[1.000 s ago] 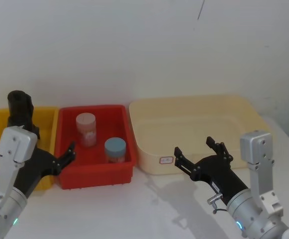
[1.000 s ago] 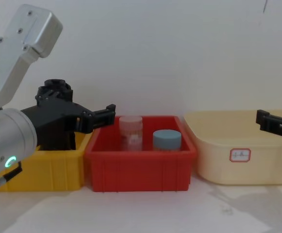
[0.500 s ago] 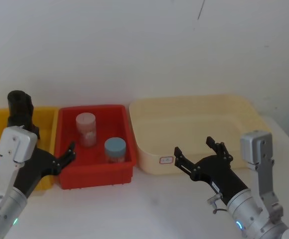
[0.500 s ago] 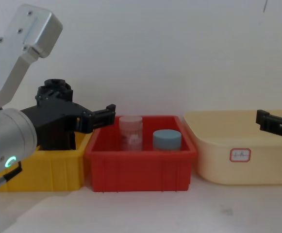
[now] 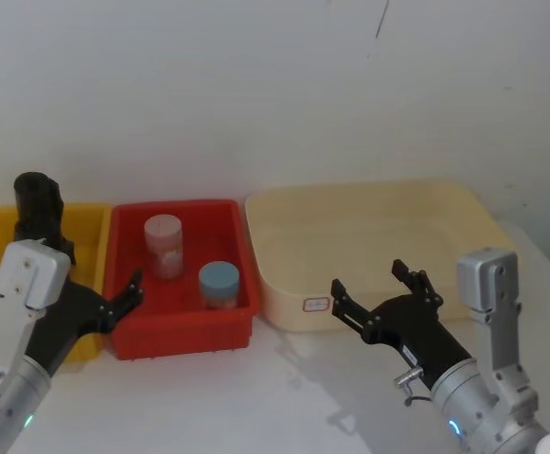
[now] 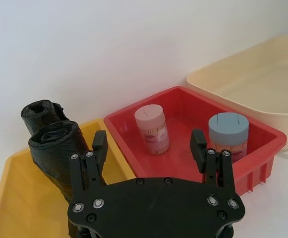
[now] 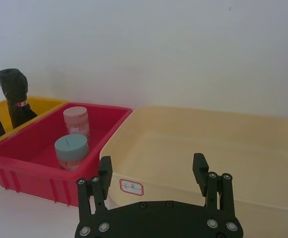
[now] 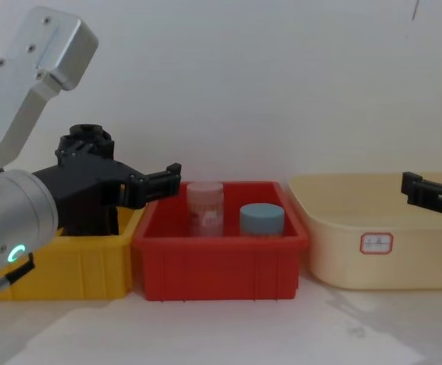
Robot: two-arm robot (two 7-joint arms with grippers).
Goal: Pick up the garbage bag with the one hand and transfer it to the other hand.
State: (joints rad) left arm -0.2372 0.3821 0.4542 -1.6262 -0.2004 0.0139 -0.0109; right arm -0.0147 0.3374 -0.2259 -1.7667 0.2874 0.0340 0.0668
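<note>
Left wrist view: garbage bag (image 6: 54, 153) upright in the yellow bin (image 6: 20, 198), just ahead of the left gripper (image 6: 149, 144) and off toward one finger rather than between the two. Not gripped; no contact, as far as can be told. Backed by a lumpier black bundle (image 6: 38, 110) close behind, possibly touching. Not to be mistaken for the target.

Left gripper: spread wide, empty, held just above the rim of the red bin (image 5: 182, 326), pointing across it toward the pink-capped jar (image 5: 164, 244) and the blue-capped jar (image 5: 219, 282). Right gripper (image 5: 367, 279): likewise spread wide and empty, low over the table in front of the cream tub (image 5: 369, 197), well apart from the bag.

Judged step: approach, ahead of the pick-up — no part of the task done yet.

Next move, as judged: swing the left gripper over to the yellow bin until the roll sits between the fingers, close across the body of the roll, then lift straight up clear of the rim. Care needed not to catch the bundle behind or strike the bin wall. Handover to the right gripper only after that — best made in the open space between the two arms, with the right fingers kept wide until the roll is between them.
</note>
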